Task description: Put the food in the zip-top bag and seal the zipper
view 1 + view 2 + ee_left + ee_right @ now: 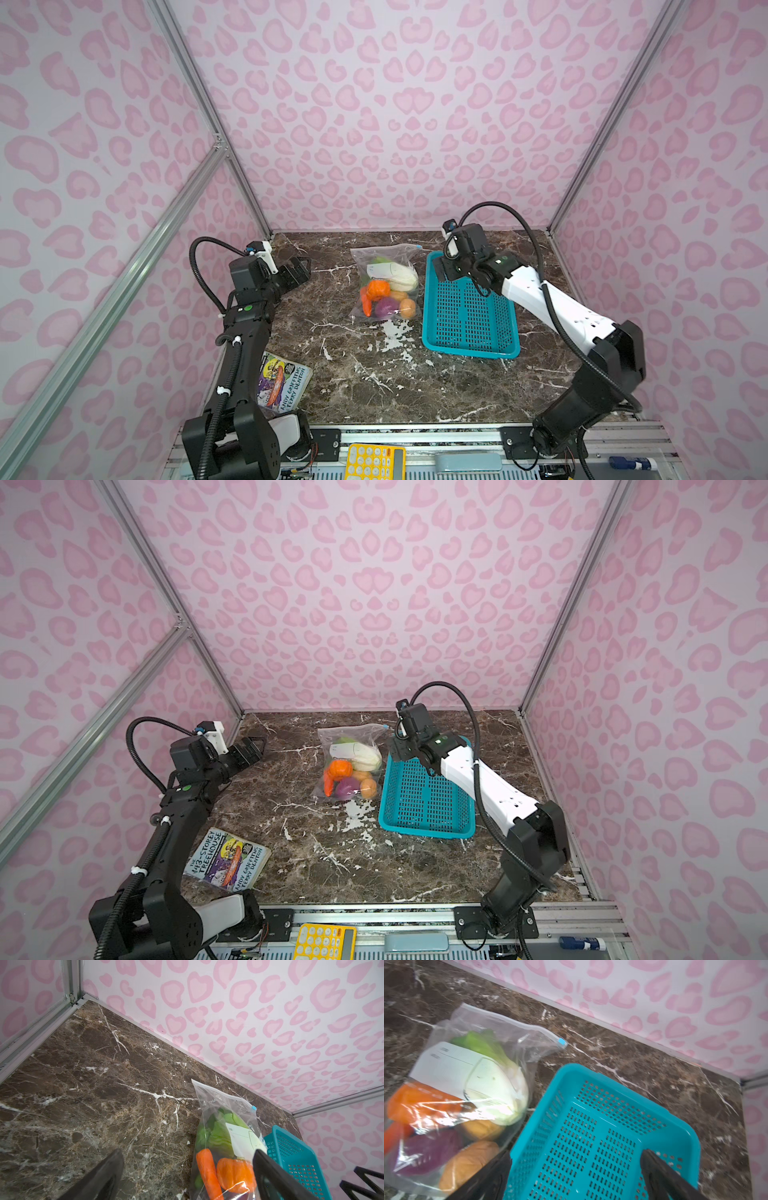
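Clear, crinkly zip-top bag (384, 282) — white label (384, 271), bulging with food (388, 291).

Place: enclosed robot test booth, lab-like.
Walls: pink heart-print panels (415, 104) on aluminium frame (198, 91), upper frame.
Base: arm-mounting rail (415, 432), bottom edge.

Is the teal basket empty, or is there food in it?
Empty. The basket shows only bare perforated floor; the vegetables sit inside the clear bag.
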You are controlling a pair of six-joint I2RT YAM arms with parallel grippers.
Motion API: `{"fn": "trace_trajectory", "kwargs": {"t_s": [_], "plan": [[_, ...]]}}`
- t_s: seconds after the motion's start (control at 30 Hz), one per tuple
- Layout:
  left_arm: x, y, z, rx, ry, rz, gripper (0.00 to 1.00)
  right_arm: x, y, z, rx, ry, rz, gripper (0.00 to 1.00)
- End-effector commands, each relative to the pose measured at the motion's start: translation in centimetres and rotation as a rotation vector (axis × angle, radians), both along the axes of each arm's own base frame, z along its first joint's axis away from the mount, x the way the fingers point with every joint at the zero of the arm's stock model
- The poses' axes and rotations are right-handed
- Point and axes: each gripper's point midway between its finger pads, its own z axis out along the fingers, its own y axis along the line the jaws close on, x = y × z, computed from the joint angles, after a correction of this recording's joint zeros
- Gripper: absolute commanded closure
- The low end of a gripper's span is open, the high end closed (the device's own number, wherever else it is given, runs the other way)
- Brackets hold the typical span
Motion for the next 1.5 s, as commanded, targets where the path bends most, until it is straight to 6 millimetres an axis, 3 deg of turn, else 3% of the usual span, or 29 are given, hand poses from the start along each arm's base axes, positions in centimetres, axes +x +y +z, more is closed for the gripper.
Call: {"fn": "trace_trajectory", "kwargs": {"t_s": [0.0,0.23,0.33,0.43,0.6,0.7,0.93,1.03,1.3,1.47], "plan": [[0.3,0.8,0.3,0.029,-0.022,0.037,0.02,-0.2,-5.2,0.3,-0.03,-0.1,-0.13,0.01],[0.0,1.9,-1.3,0.117,-0.001,0.083,0.02,-3.0,-19.7,-2.4,0.066,-0.174,-0.51,0.01],[-0.3,2.5,-2.0,0.176,-0.002,0.116,0.02,-3.9,-23.7,-4.5,0.13,-0.18,-0.616,0.02],[-0.6,2.9,-2.9,0.247,0.008,0.137,0.02,-4.1,-25.6,-7.3,0.156,-0.185,-0.657,0.02],[-0.8,2.9,-5.1,0.35,0.056,0.145,0.02,-2.8,-24.7,-11.1,0.171,-0.15,-0.574,0.01],[-0.7,2.6,-6.2,0.379,0.073,0.132,0.02,-1.9,-23.6,-12.3,0.206,-0.172,-0.505,0.02],[-0.6,2.0,-8.3,0.453,-0.007,0.12,0.02,-0.5,-20.9,-11.6,0.234,-0.324,-0.334,0.01],[-0.7,1.1,-8.9,0.522,-0.056,0.102,0.03,-0.1,-20.2,-12.4,0.223,-0.333,-0.297,0.01],[-0.7,0.1,-9.8,0.575,-0.204,0.157,0.02,-1.8,-19.8,-12.4,0.174,-0.445,-0.31,0.01],[0.0,0.0,-12.1,0.594,-0.181,0.158,0.02,-1.7,-20.0,-12.6,0.169,-0.416,-0.322,0.01]]}}
